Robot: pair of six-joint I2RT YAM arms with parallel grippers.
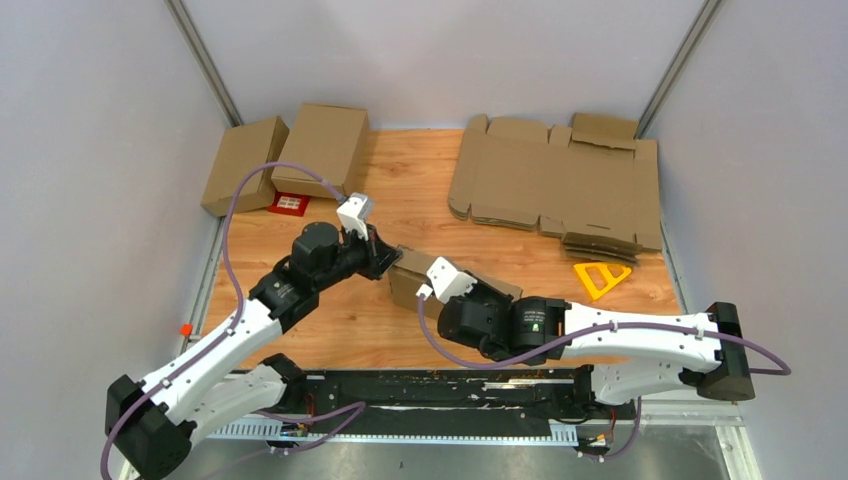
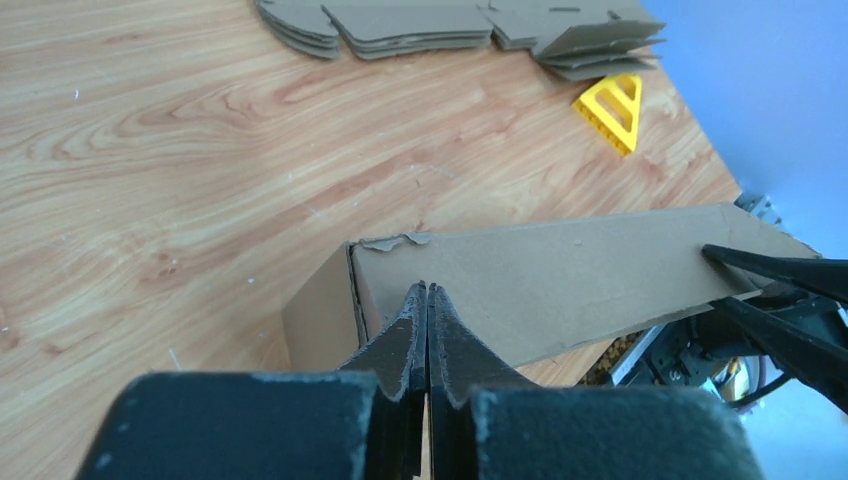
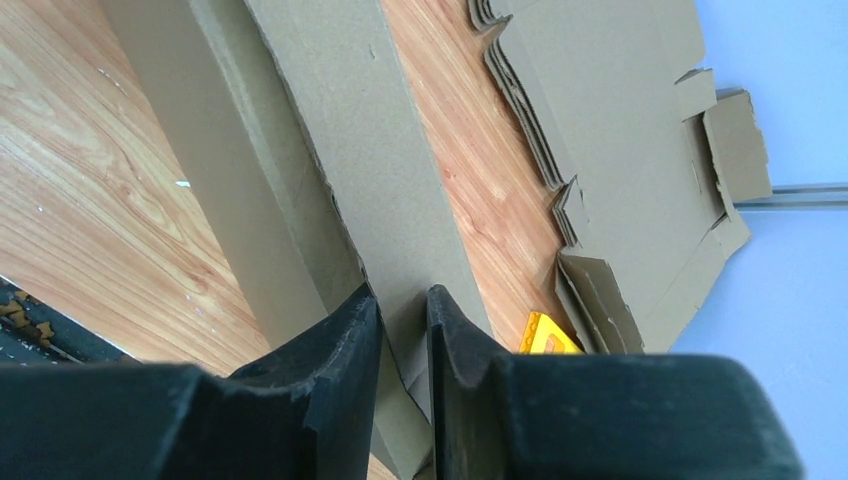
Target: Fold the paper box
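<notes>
A light wooden table top [image 1: 420, 190] fills the middle of the overhead view, closed in by pale grey walls. At its upper right lies a wide sheaf of flat, notched brown cardboard sheets [image 1: 560, 185], stacked in layers with the flaps spread out. The two white and black robot arms reach in from the bottom edge, the left arm [image 1: 230, 340] from the lower left and the right arm [image 1: 630, 335] from the lower right. In the upper left corner sit two closed brown cardboard cartons [image 1: 320, 148], side by side against the wall.

The paper box, a plain brown corrugated cardboard piece partly raised into a shallow carton [image 1: 408, 270], stands at the centre of the frame between the two wrists. The right gripper [image 3: 402, 300] has its black jaws drawn narrow on either side of one upright cardboard wall of the box, slightly open around its edge. The left gripper [image 2: 427, 295] has its jaws pressed fully together, with the tips against the near face of the box's long panel, close to a torn corner; no cardboard shows between them.

A yellow triangular plastic frame [image 1: 601, 279] lies at the right, just below the sheaf. A small red card [image 1: 289, 204] rests just beside the cartons at the upper left
</notes>
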